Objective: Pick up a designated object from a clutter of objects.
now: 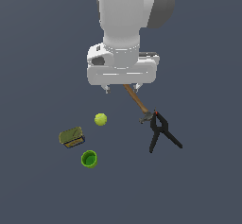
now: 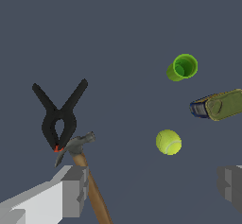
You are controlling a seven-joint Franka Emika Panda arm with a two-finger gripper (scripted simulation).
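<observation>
The tool (image 1: 122, 89) hangs open and empty above the hammer (image 1: 137, 102) handle (fingers spread wide); the tennis ball (image 1: 100, 119) lies apart, ungrasped.

A small round yellow-green ball (image 1: 100, 119) with a pale curved seam like a tennis ball's lies alone on the flat dark grey floor, touching nothing. Around it sits the clutter: an olive box (image 1: 72, 136) lying flat and a bright green cup (image 1: 89, 159) standing mouth-up, both near the ball toward the exterior view's left. Toward the right lies a wooden-handled hammer (image 1: 137, 102) — its grey metal head meeting the orange-tipped nose of a black A-shaped clamp (image 1: 161, 131) lying flat, legs spread.
</observation>
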